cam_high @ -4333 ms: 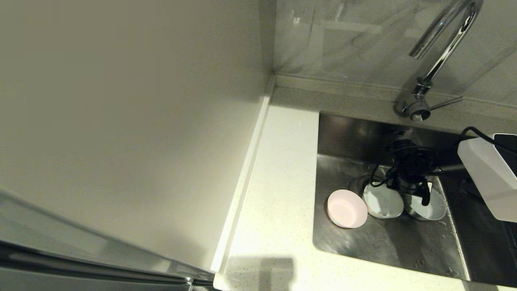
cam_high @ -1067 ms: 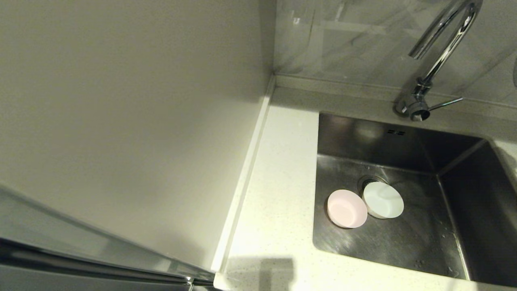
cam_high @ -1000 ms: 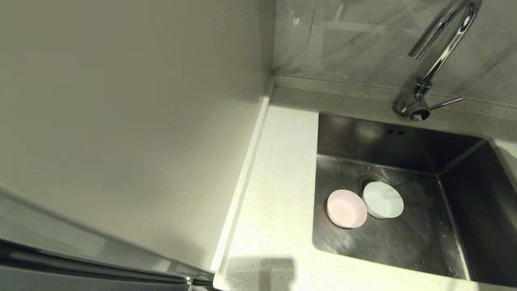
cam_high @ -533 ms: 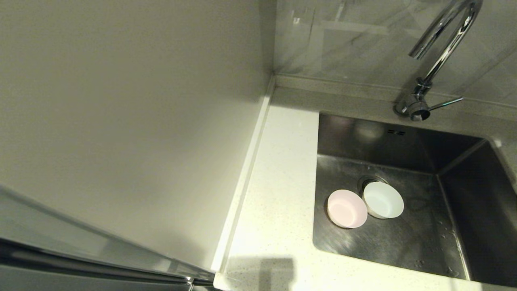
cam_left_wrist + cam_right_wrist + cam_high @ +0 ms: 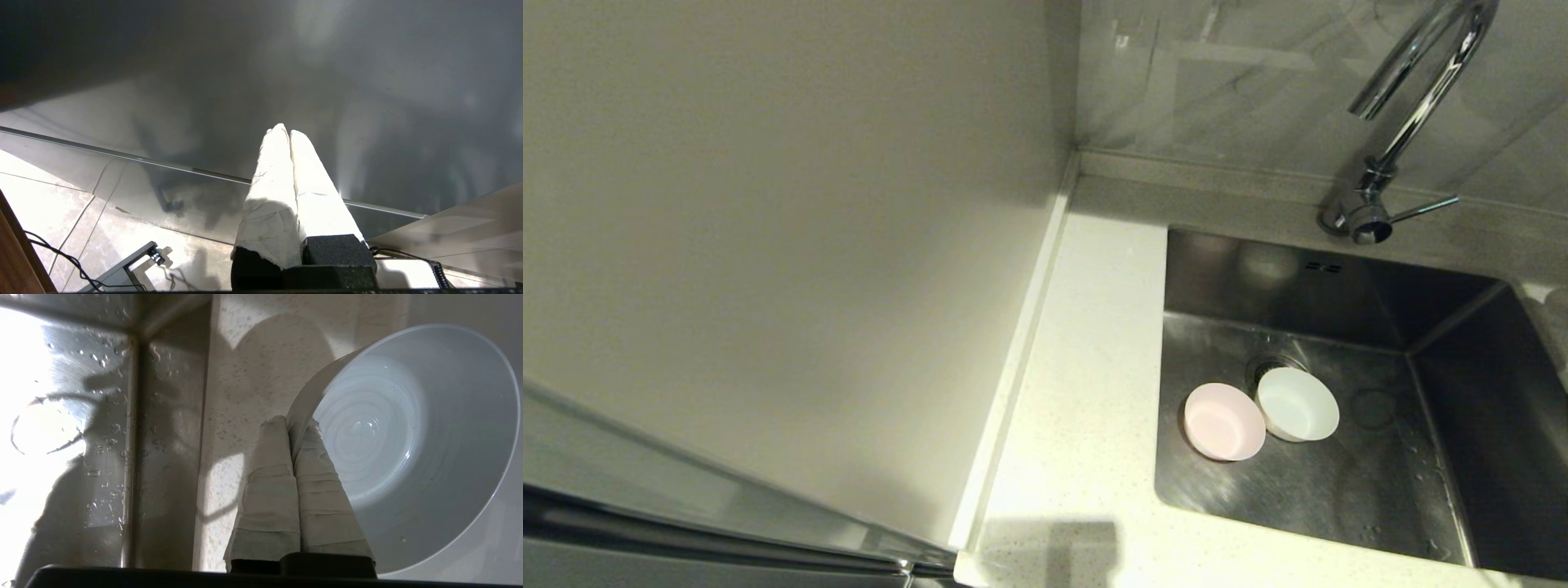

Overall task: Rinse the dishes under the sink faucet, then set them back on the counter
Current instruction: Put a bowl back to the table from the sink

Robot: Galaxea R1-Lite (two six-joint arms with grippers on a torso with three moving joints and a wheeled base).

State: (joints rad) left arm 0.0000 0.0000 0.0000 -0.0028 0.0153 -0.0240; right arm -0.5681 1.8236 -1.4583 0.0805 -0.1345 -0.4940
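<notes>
Head view: sink (image 5: 1454, 457) holds pink bowl (image 5: 1223, 421), mint bowl (image 5: 1297, 403).

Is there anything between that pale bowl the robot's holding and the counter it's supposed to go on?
Nothing visible. The right gripper pinches the pale bowl's rim, and bare counter shows right beside and behind it, past the sink edge. The spot under the bowl is hidden.

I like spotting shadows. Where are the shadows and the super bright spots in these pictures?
Right wrist view: glare whitens the wet sink wall, and the pale bowl and right gripper throw dark shadows on the counter. Left wrist view: the left gripper's fingers glow bright against murky grey. Head view: a square shadow darkens the counter's near edge.
</notes>
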